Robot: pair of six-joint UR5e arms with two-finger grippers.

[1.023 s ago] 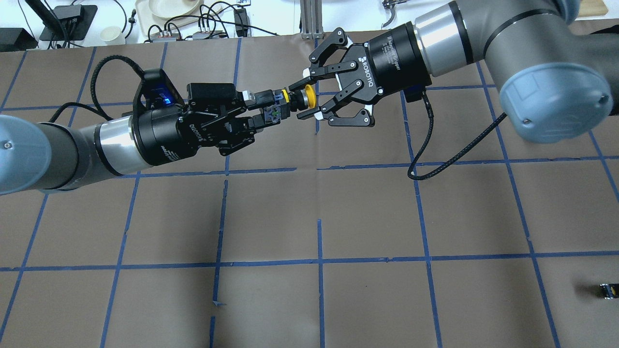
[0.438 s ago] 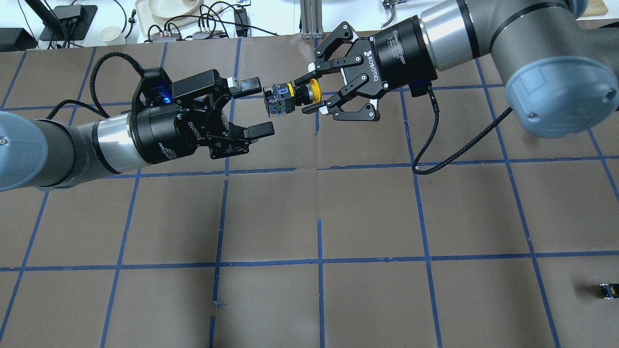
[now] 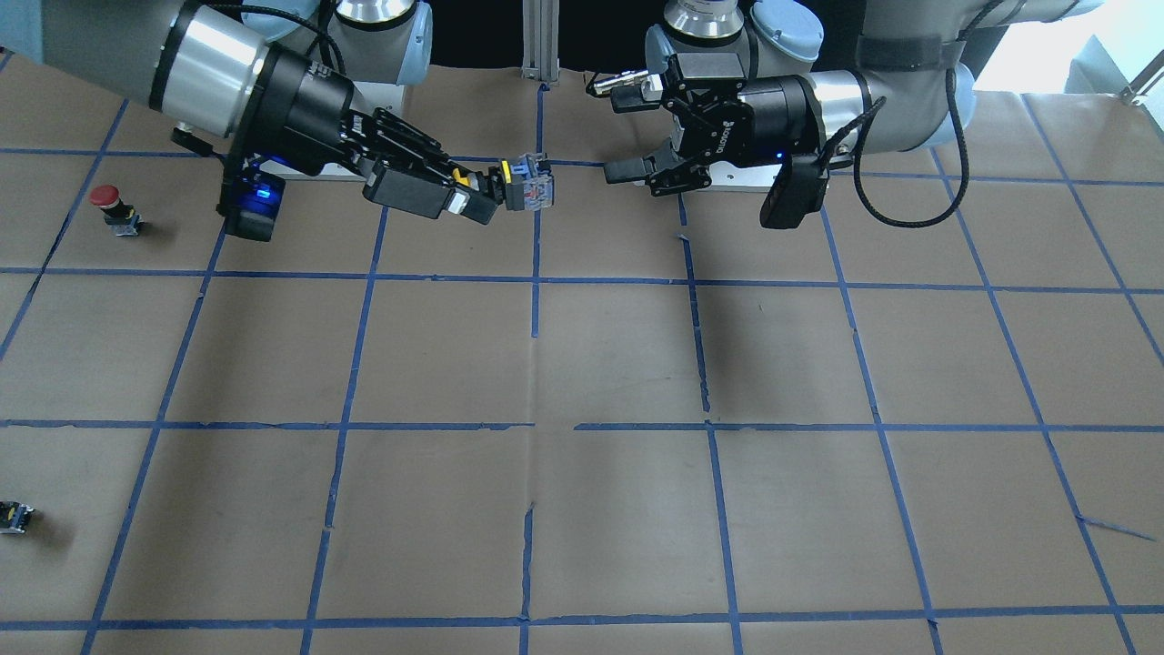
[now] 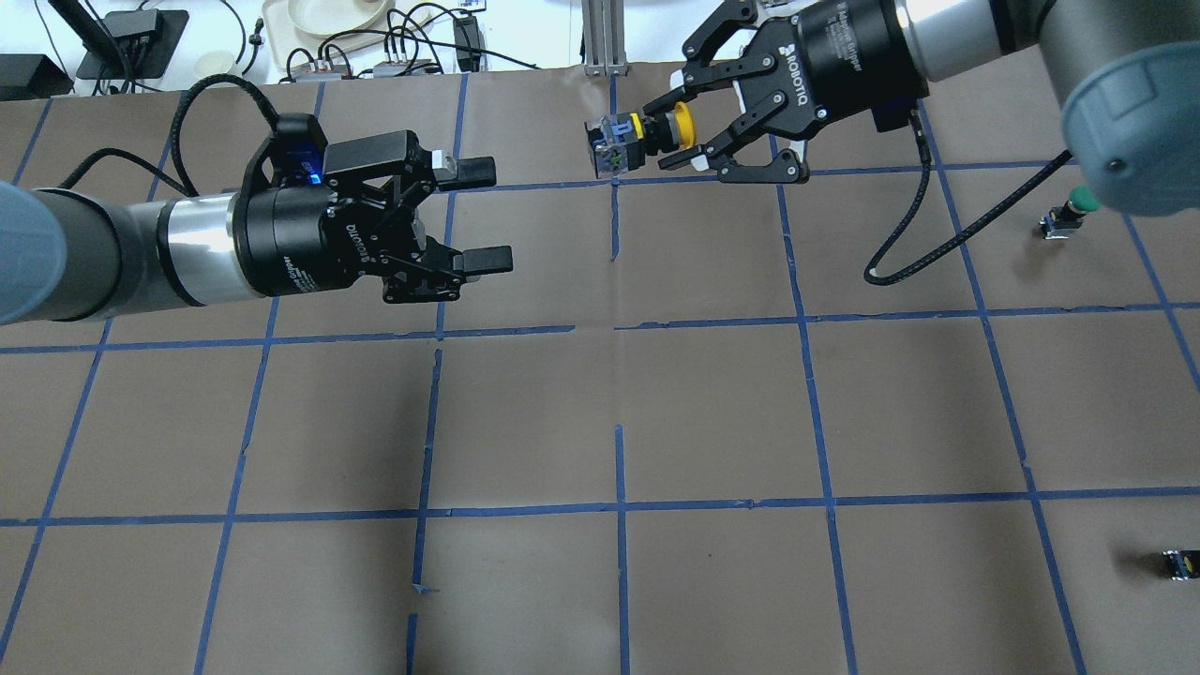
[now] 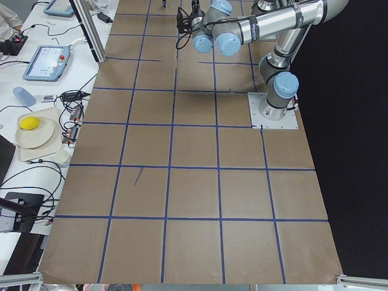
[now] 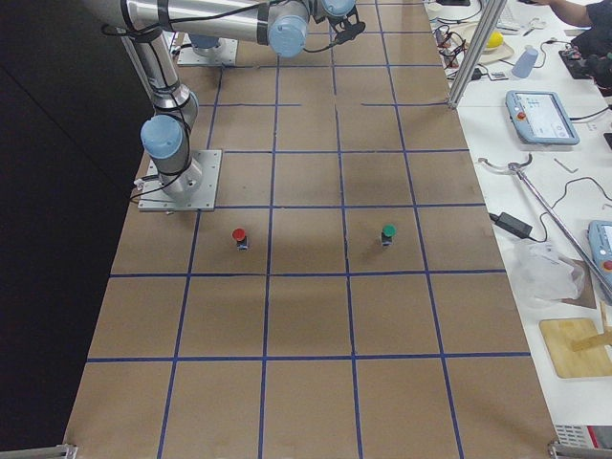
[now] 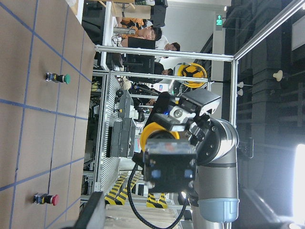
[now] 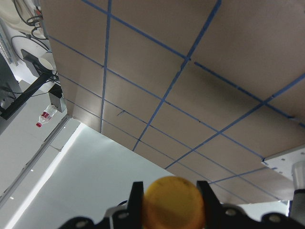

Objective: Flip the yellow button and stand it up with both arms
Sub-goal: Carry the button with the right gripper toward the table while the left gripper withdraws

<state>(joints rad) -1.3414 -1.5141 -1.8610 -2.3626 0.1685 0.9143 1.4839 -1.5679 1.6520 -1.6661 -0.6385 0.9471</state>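
Observation:
The yellow button (image 4: 647,134) is in the air over the far middle of the table, lying sideways. Its yellow cap (image 4: 683,124) points toward the right wrist and its black and grey body (image 4: 610,145) points toward the left arm. My right gripper (image 4: 667,131) is shut on it just behind the cap; in the front view the right gripper (image 3: 482,196) holds the button (image 3: 527,188) too. The right wrist view shows the cap (image 8: 174,200) between the fingers. My left gripper (image 4: 487,216) is open and empty, apart from the button; it also shows in the front view (image 3: 618,132).
A red-capped button (image 3: 107,205) and a green-capped button (image 4: 1069,211) stand on the table on the robot's right side. The red-capped button stands near the right front. Brown paper with a blue tape grid (image 4: 619,422) covers the table.
My left gripper let go of the button's body, opened and drew back to the left. My right gripper carried the button away to the right and toward the table's far edge.

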